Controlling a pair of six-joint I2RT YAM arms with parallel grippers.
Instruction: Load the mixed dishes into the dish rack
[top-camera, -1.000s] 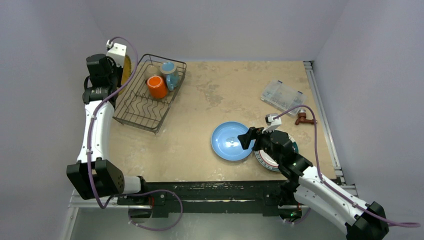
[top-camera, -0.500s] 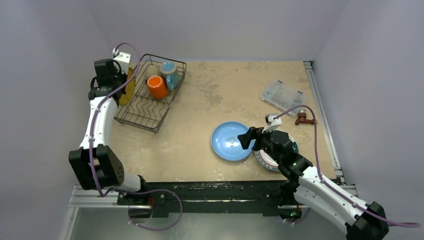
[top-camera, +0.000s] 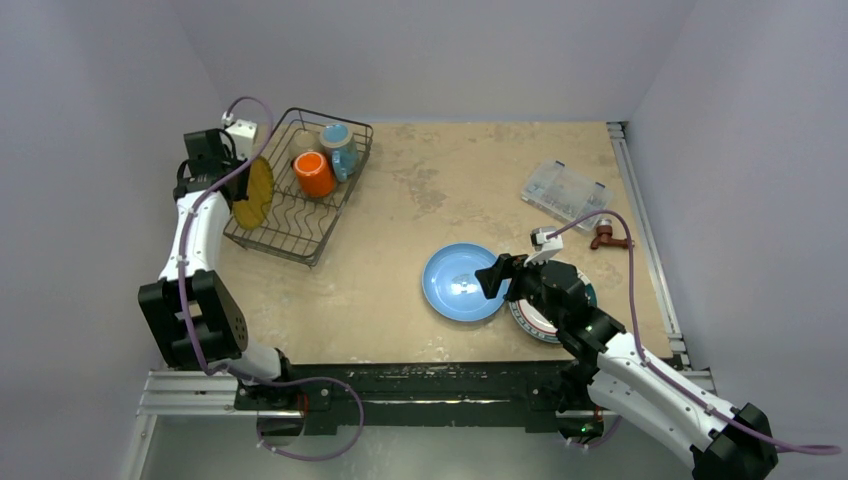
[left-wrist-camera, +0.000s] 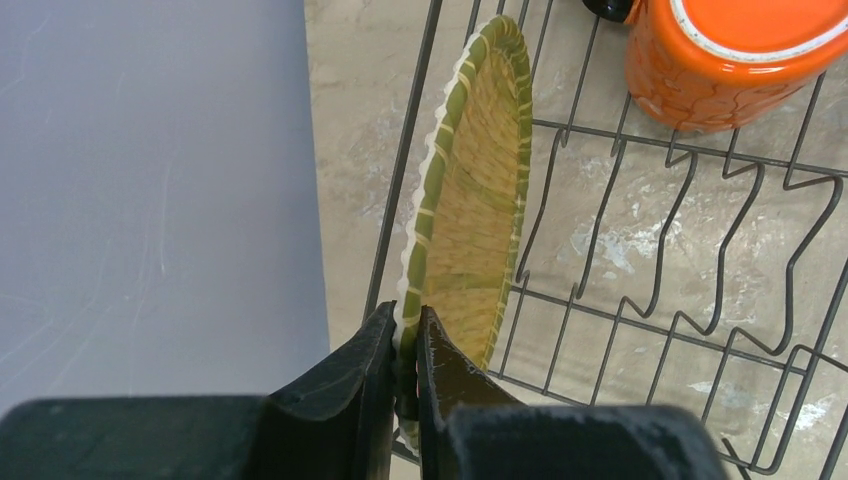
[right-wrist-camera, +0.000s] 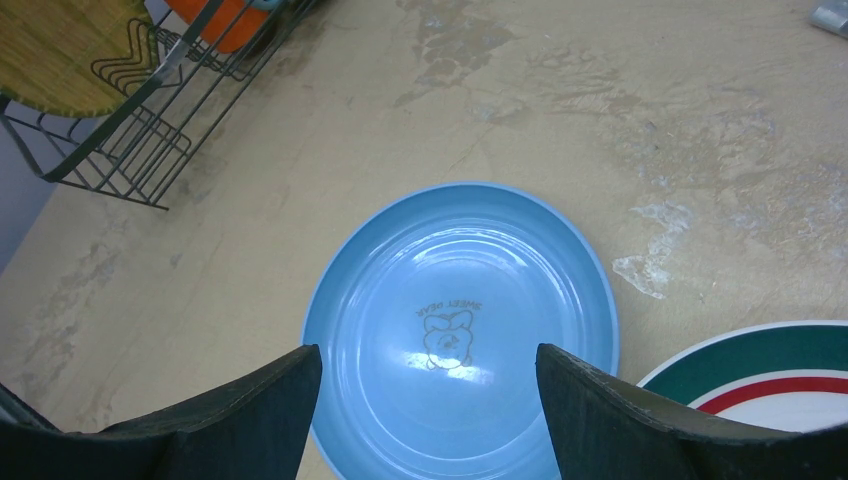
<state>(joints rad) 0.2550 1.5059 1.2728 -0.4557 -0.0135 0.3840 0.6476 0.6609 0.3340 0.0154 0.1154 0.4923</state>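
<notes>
The left hand (left-wrist-camera: 405, 320) is clenched on the rim of the yellow woven plate (left-wrist-camera: 480, 200), holding it up on edge. In the wrist view the plate hangs just inside the left wall of the dish rack (top-camera: 270, 250), above the wavy wire tines. Whether its lower rim has reached a slot cannot be told.

The rack sits at the far left corner of the surface (top-camera: 400, 220). Three of the dishes are in its far end: the orange cup (top-camera: 315, 173), the blue mug (top-camera: 340, 148) beside it, and the cream cup (top-camera: 303, 143), mostly hidden behind the orange one.

The right hand (right-wrist-camera: 428, 350) is spread wide and grasps nothing. It hovers low over the plain blue plate (top-camera: 460, 283), which lies flat near the near edge of the surface, right of the middle. Just beside that plate, toward the right edge, lies the white teal-rimmed plate (right-wrist-camera: 770, 370), partly covered by the right arm. No red-dotted plate can be made out.

A clear plastic box (top-camera: 565, 190) lies by the right edge and is not part of the load.

The task looks a little over halfway done. The cups appear loaded and the first plate is about to be set in, not yet let go. At least the two flat plates are left to be lifted, carried across the surface and stood in the rack.
</notes>
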